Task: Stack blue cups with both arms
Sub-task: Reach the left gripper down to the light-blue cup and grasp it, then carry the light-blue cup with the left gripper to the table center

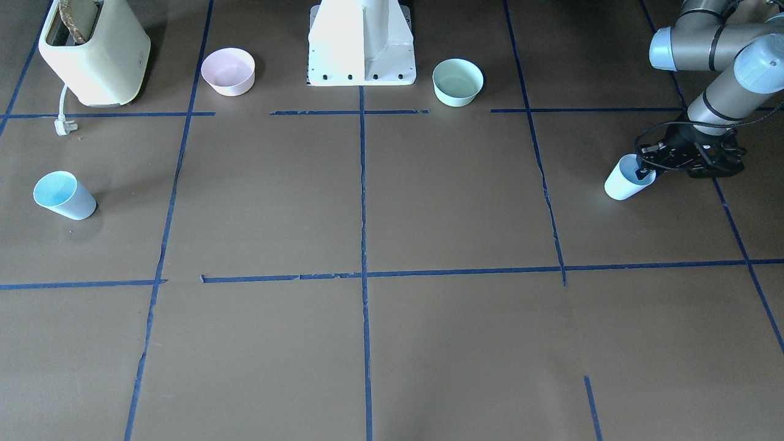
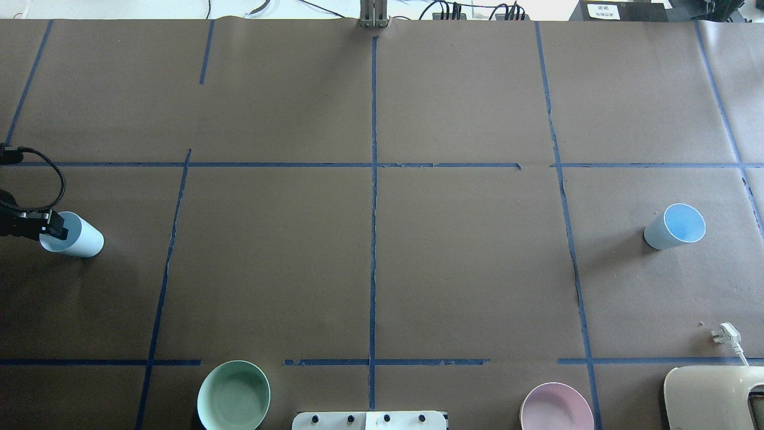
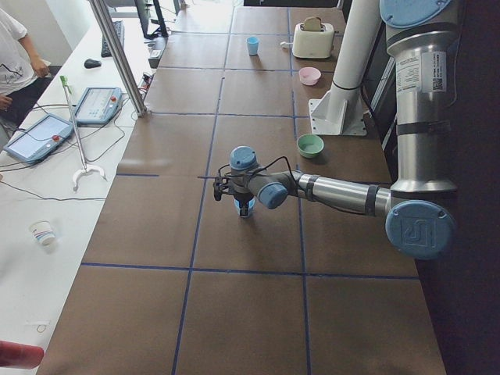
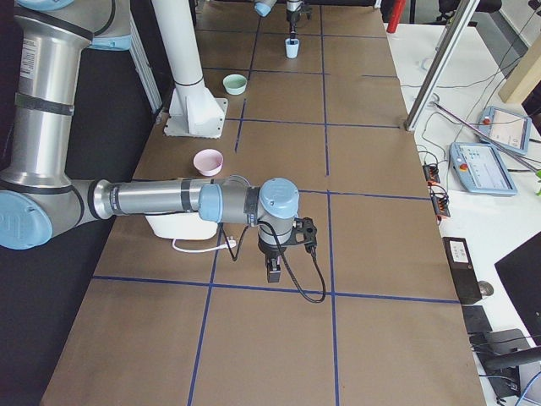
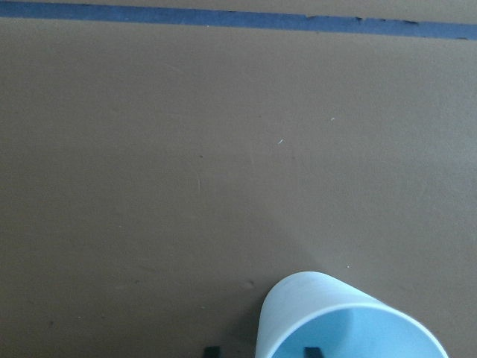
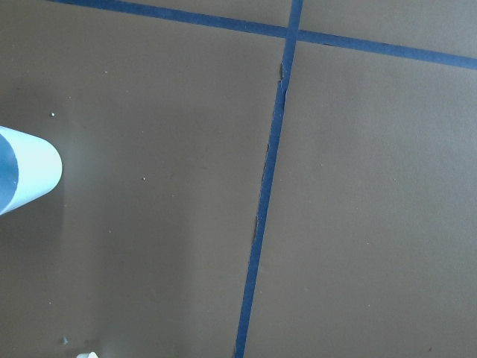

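Two upright on table (image 1: 429, 202), well apart: left-end blue cup (image 1: 623, 185), right-end blue cup (image 1: 64, 196). Left gripper (image 1: 644, 164) straddles left-end blue cup's rim, jaws closing. Right gripper (image 4: 273, 269) over table by toaster (image 1: 98, 55); spread cannot tell. Two bowls: pink bowl (image 1: 228, 71), mint bowl (image 1: 457, 81). Left arm sticker (image 3: 412, 74) unreadable.

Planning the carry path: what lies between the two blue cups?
In the overhead view, only bare brown table crossed by blue tape lines between the left cup and the right cup; the green bowl and pink bowl sit nearer the robot.
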`<control>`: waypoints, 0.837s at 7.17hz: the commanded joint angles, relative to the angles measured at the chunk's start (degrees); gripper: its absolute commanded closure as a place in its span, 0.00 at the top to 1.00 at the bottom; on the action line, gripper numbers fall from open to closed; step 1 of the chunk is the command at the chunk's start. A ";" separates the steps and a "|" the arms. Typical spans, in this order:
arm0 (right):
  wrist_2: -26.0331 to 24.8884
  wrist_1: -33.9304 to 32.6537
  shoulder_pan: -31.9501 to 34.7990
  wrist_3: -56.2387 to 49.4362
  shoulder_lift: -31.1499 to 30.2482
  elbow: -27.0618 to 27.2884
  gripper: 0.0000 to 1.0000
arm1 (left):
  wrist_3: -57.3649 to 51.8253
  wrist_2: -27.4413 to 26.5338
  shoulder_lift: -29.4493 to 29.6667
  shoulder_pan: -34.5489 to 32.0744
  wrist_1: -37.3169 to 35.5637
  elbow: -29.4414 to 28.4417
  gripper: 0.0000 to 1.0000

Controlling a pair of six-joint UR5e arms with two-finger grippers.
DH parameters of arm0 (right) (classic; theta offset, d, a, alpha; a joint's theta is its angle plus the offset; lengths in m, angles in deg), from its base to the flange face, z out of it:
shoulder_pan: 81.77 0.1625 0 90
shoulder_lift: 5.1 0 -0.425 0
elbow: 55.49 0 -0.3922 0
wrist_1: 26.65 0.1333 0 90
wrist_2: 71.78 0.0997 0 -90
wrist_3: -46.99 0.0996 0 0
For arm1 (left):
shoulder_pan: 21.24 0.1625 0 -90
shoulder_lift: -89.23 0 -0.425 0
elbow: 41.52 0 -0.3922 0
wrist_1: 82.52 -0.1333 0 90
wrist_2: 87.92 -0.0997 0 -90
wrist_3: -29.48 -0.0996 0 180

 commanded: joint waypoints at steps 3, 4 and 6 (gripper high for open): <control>0.00 0.00 0.00 -0.09 -0.01 0.03 1.00 | 3.47 0.79 4.67 0.03 -2.10 1.92 0.00; 0.00 0.00 0.00 -0.09 -0.01 0.03 1.00 | 8.28 0.79 9.47 0.03 -6.37 3.15 0.00; 0.09 0.00 0.00 0.00 -0.01 0.11 1.00 | 17.16 -2.09 19.51 6.92 -13.07 3.43 0.00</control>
